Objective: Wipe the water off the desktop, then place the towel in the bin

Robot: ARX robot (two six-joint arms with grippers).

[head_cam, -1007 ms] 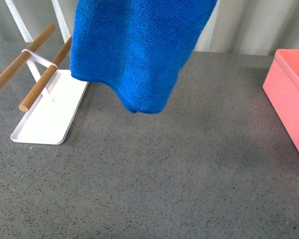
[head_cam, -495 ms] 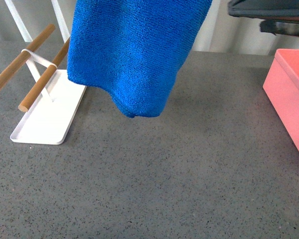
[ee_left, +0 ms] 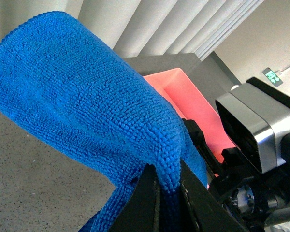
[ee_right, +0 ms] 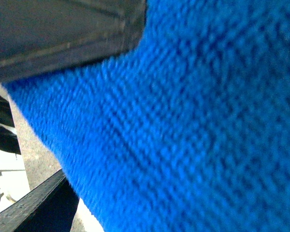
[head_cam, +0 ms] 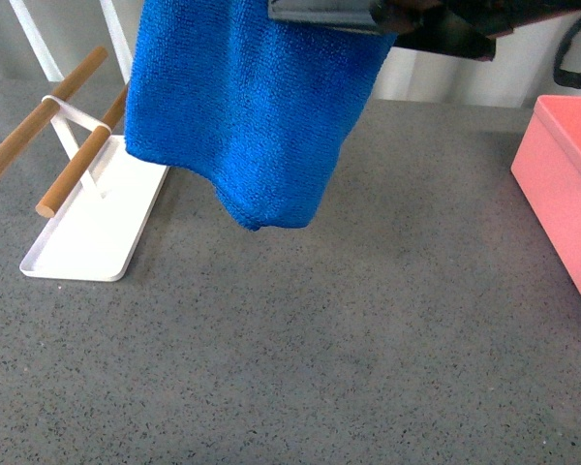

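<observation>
Right gripper (head_cam: pixel 378 19) has swung in from the right, its fingers spread around the towel (head_cam: pixel 252 107). Left gripper (ee_left: pixel 168 203) pinches the towel, which hangs above the desktop (head_cam: pixel 368 339), apart from the bin (head_cam: pixel 566 174).

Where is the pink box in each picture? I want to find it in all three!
Front view: the bin stands at the right edge on the desktop, partly cut off.
Left wrist view: the bin peeks out just behind the blue towel.
Right wrist view: not in it; the towel fills nearly everything.
Shared landmark: the towel, in all three views; in the front view it hangs at top centre.
</observation>
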